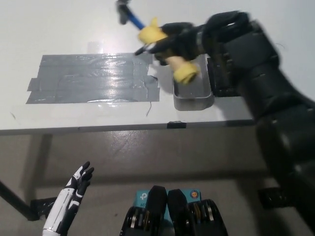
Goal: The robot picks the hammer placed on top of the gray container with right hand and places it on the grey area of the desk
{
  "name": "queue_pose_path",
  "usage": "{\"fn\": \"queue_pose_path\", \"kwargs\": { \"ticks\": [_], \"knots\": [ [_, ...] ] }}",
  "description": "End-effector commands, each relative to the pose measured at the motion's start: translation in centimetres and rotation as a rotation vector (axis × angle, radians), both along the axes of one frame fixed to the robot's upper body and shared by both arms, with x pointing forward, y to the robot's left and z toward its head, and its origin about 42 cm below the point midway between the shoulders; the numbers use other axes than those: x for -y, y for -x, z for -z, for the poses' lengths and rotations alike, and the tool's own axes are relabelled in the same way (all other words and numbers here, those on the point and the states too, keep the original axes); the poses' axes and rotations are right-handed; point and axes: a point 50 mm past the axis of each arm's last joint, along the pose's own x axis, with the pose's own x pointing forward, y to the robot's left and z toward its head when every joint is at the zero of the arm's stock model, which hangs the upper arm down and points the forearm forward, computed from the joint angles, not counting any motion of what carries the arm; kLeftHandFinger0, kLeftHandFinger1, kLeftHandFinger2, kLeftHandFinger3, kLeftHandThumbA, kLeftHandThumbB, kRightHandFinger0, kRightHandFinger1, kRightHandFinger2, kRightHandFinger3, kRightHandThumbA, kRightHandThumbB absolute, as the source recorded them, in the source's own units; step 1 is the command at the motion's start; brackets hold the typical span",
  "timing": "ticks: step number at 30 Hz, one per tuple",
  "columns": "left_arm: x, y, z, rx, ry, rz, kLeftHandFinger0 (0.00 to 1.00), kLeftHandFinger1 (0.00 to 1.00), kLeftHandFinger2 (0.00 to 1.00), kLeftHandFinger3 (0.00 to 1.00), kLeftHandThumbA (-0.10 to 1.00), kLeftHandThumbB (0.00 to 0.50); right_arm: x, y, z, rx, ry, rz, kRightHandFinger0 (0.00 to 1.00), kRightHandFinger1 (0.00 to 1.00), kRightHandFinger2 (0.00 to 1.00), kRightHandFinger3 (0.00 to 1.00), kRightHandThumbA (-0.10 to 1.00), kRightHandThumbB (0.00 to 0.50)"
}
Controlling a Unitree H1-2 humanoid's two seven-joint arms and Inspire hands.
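Nearest, my white left hand hangs below the desk, fingers apart, empty. Beyond the gray container, my black right hand grips the hammer mid-handle, aloft by the grey area. It looks stiff and head-heavy; the yellow grip seems secure.

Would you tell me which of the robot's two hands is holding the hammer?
The black right hand, over the table, grips the hammer; the white left hand hangs empty below the table edge.
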Motion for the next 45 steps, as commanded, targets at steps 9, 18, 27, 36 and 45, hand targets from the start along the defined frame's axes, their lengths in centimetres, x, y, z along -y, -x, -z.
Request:
{"fn": "queue_pose_path", "kwargs": {
  "ticks": [9, 18, 27, 36, 45],
  "knots": [
    [1.7, 0.1, -1.2, 0.031, -0.01, 0.089, 1.0, 1.0, 1.0, 1.0, 0.95, 0.192, -10.0, 2.5, -6.5, 0.501, 0.079, 0.035, 0.0, 0.29, 0.74, 0.49, -0.1, 0.141],
    [3.1, 0.2, -2.1, 0.034, -0.04, 0.126, 1.0, 1.0, 1.0, 1.0, 0.96, 0.204, -11.3, 3.2, -5.0, 0.82, 0.235, 0.104, 0.0, 0.24, 0.54, 0.17, -0.1, 0.172],
    [4.9, 0.3, -2.4, 0.037, -0.037, 0.184, 1.0, 1.0, 1.0, 1.0, 0.94, 0.215, -10.9, 3.2, -2.3, 1.005, 0.475, 0.088, 0.0, 0.27, 0.62, 0.51, -0.1, 0.127],
    [6.0, -0.6, -3.6, 0.074, -0.044, 0.25, 1.0, 1.0, 1.0, 1.0, 0.9, 0.186, -10.0, 2.7, -1.2, 0.867, 0.579, -0.026, 1.0, 1.0, 1.0, 1.0, 0.63, 0.346],
    [6.6, -1.3, -4.0, 0.086, -0.045, 0.281, 1.0, 1.0, 1.0, 1.0, 0.88, 0.173, -8.3, 1.9, -0.9, 0.817, 0.567, -0.038, 1.0, 1.0, 1.0, 1.0, 0.86, 0.5]
  ]
}}
